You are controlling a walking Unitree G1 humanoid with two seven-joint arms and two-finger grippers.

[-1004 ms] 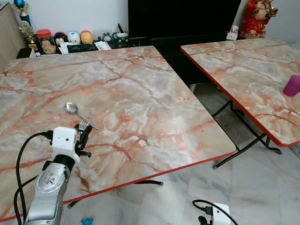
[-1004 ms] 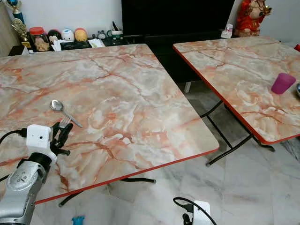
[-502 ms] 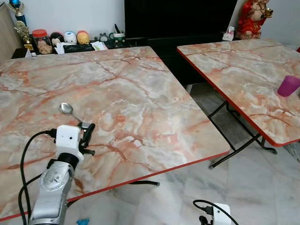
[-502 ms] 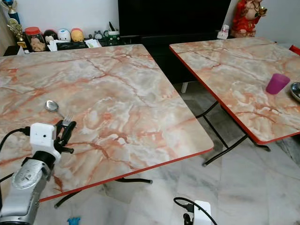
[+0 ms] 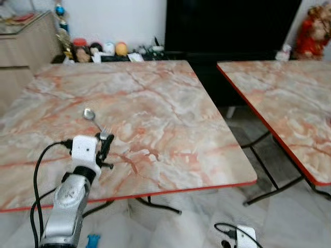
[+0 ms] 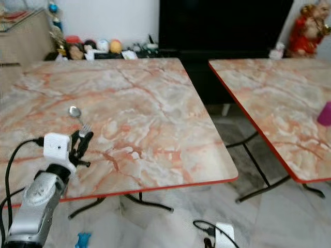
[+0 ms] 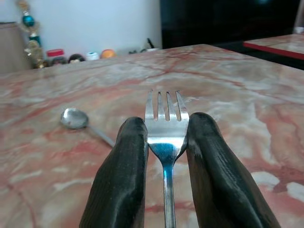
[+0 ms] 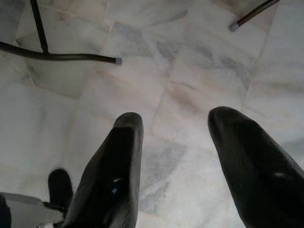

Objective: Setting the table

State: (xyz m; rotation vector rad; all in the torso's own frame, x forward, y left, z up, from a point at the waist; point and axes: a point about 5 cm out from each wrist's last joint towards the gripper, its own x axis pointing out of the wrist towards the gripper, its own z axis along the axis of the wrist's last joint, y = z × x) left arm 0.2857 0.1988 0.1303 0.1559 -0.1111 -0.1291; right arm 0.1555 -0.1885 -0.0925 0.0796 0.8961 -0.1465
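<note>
1. My left gripper (image 7: 165, 137) is clenched on a fork (image 7: 165, 124), which sits between the two black fingers (image 7: 124, 171) with its tines pointing forward past the fingertips.
2. From the head cameras I see that gripper (image 5: 105, 146) held over the near left part of the marble-patterned table (image 5: 170, 108), close to its red front edge.
3. A spoon (image 5: 92, 117) lies flat on the table just beyond the fork, bowl away from me and handle running back toward the gripper; I cannot tell whether fork and spoon touch.
4. My right gripper (image 8: 173, 142) hangs low with its fingers spread apart, holding nothing, over the pale marble floor (image 8: 190, 85) beside dark metal table legs (image 8: 57, 56).
5. A second table (image 6: 274, 103) of the same pattern stands to the right across a gap, with a pink cup (image 6: 325, 113) at its right side.
6. Jars and small ornaments (image 5: 98, 49) line a low shelf behind the first table.
</note>
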